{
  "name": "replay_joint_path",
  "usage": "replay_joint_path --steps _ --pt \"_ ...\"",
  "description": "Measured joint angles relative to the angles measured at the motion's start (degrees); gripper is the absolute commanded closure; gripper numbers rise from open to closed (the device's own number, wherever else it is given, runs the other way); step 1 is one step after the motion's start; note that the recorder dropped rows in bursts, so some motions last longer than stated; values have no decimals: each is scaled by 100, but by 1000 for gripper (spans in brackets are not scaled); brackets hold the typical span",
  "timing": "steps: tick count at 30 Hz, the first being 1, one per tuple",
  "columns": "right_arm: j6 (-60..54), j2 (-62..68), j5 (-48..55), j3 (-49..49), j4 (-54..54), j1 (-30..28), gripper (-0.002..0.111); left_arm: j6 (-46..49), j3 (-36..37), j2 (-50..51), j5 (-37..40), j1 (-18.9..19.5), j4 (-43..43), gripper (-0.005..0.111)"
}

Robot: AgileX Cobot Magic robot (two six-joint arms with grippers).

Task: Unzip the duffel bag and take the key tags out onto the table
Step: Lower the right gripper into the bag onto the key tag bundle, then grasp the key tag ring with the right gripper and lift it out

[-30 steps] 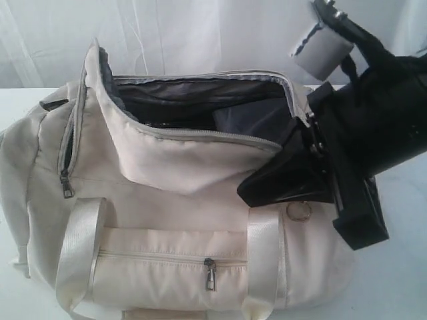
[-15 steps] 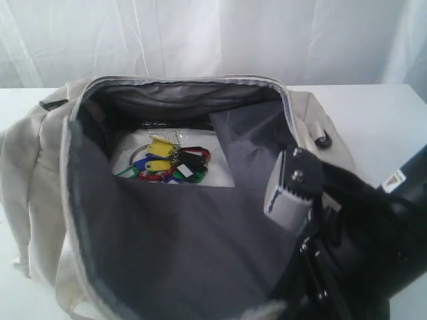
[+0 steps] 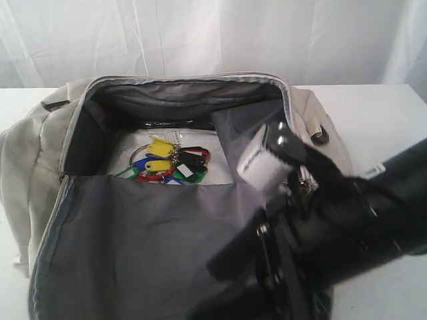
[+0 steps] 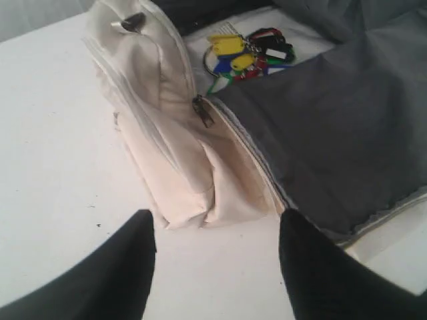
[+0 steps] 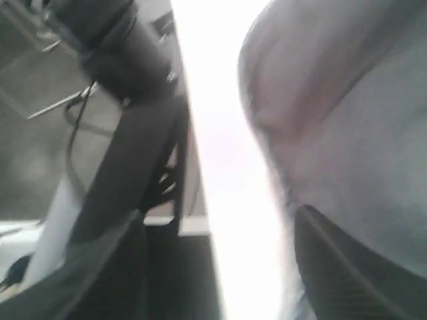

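1. Biggest thing first: the white table (image 3: 380, 113), with the cream duffel bag (image 3: 153, 233) hogging most of it. The bag is already unzipped and folded wide open toward 6 o'clock in the exterior view, so the grey inside is showing.
2. The right gripper (image 5: 217, 223) hangs over the open bag, down around 4 o'clock in the exterior view. Its jaws are spread apart with nothing between them.
3. The left gripper (image 4: 215, 227) sits outside the bag, over bare table just beside the bag's end. Jaws wide there too, and empty.
4. The key tags (image 3: 167, 163) are lying inside on the bag's floor, roughly 11 o'clock from the right gripper. The bunch stretches along a 9-to-3 line, with the metal ring at the 9 end.
5. My guess is the right arm is nearer and has the clear run. The left would have to climb over the bag's end first. So it's reach toward 11 o'clock, drop in, and pinch across the bunch's short way.
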Motion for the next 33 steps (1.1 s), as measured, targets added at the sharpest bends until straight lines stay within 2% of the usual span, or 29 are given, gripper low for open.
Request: replay_joint_path --steps 1,3,5,6,11,14,20,33 --pt "-106 0 -449 -60 105 14 48 0 105 0 -76 0 -81 48" --pt "-439 23 -2509 -155 541 36 48 0 518 0 -456 0 -393 48" --pt "-702 121 -3606 -203 746 36 48 0 874 0 -722 0 -518 48" --pt "-799 213 -3762 -229 775 36 48 0 991 0 -806 0 -529 48" --pt "-943 1147 -4336 -719 848 126 48 0 1684 10 -1206 0 -595 48" --pt "-972 1586 -4573 -1014 848 135 48 0 1840 10 -1272 0 -422 48" --pt "-981 2553 -4646 -1707 860 135 48 -58 1962 10 -1369 0 -13 48" --pt "-995 4213 -4410 -2791 882 184 48 -107 1971 10 -1401 0 25 48"
